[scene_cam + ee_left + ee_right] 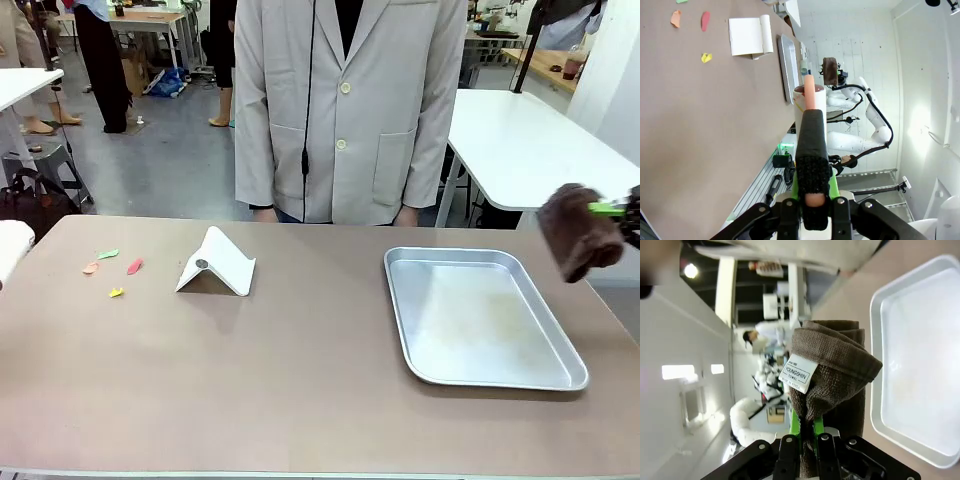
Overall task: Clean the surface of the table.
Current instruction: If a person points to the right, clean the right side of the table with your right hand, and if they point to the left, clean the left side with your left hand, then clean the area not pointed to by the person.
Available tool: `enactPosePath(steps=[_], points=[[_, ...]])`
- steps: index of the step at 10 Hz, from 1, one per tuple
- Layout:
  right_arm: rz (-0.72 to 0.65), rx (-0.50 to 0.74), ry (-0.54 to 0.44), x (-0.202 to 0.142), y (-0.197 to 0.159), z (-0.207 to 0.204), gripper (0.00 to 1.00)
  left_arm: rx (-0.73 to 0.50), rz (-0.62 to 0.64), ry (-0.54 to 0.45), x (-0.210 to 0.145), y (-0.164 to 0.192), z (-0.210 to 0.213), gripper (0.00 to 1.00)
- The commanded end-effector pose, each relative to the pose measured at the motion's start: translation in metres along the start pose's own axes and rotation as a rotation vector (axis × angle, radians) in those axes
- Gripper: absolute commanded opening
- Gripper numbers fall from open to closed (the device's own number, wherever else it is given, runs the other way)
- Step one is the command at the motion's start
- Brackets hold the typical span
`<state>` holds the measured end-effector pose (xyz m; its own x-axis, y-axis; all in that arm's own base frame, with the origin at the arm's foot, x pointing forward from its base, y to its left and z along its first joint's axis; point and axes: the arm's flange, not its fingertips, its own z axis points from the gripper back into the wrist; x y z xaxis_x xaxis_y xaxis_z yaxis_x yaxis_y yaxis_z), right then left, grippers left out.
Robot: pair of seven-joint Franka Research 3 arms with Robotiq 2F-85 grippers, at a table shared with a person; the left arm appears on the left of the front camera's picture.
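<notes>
The taupe-brown table (300,380) carries small paper scraps at its left: orange (90,268), green (107,254), red (134,265) and yellow (116,293). My right gripper (612,210) hovers above the table's right end, shut on a folded brown towel (580,235). In the right wrist view the towel (835,370), with its white label, bulges up from between the green pads of that gripper (805,432). My left gripper (812,205) is shut on a tool with a black foam grip (812,150) over a salmon-pink rod, held above the table (700,125).
A white folded dustpan-like piece (217,263) sits right of the scraps. A silver tray (400,300) lies on the table's right half. A person in a beige coat (345,110) stands at the far edge. A white table (520,140) is behind on the right.
</notes>
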<state>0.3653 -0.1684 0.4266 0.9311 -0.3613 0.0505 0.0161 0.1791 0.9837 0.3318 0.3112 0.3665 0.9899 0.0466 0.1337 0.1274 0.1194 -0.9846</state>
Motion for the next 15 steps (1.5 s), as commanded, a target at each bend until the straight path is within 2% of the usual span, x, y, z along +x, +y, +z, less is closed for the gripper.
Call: enactPosePath(steps=[1, 4, 5, 6, 15], points=[[-0.005, 0.042, -0.116, -0.014, -0.008, 0.024, 0.00, -0.003, -0.008, 0.010, -0.004, -0.001, -0.002, 0.11], [-0.023, 0.080, -0.204, -0.024, -0.027, 0.044, 0.00, -0.003, -0.008, 0.010, -0.004, -0.001, -0.002, 0.11], [-0.037, 0.017, -0.208, -0.021, -0.027, 0.037, 0.00, -0.003, -0.008, 0.010, -0.004, -0.001, -0.002, 0.11], [-0.056, 0.047, -0.170, -0.024, -0.025, 0.056, 0.00, -0.003, -0.008, 0.010, -0.004, -0.001, -0.002, 0.11], [-0.056, 0.047, -0.170, -0.024, -0.025, 0.056, 0.00, -0.003, -0.008, 0.010, -0.004, -0.001, -0.002, 0.11]])
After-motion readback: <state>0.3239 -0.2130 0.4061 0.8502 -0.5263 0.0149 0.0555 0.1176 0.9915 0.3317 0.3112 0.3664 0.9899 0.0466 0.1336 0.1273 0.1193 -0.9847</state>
